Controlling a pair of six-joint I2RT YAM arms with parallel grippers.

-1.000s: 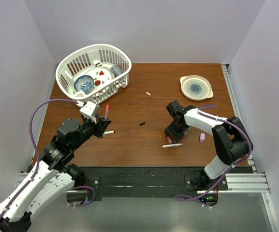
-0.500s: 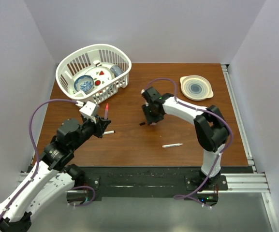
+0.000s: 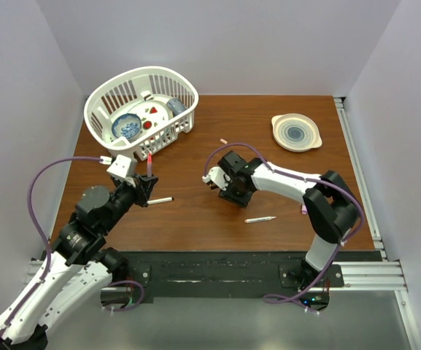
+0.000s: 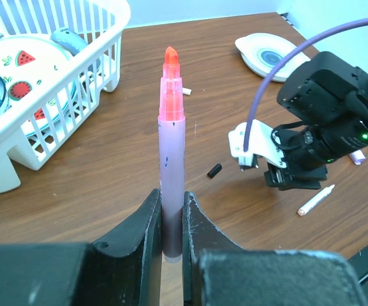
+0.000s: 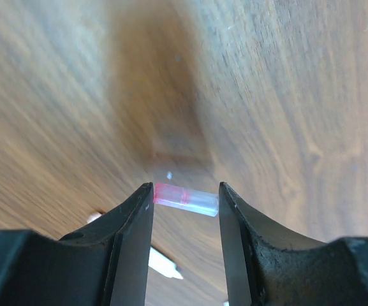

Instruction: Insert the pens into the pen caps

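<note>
Since the pen (image 4: 171,146) looks light, stiff and slick, my left pincer (image 4: 171,201) clamps its lower barrel, tip up, over the table (image 4: 94,182); my right pincer (image 5: 185,189) nips the tiny pen cap (image 5: 190,199) by its ends, where I judge it may twist.

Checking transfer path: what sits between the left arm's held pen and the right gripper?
A dark pen cap lies on the table between held pen and right gripper; left wrist view shows it.

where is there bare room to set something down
Bare wood: near edge between left arm and right arm; far edge between basket and plate, bar one pink cap. Crowded mid-table: left fingers gripping a pen, right fingers on a clear cap, a black cap and two loose pens.
</note>
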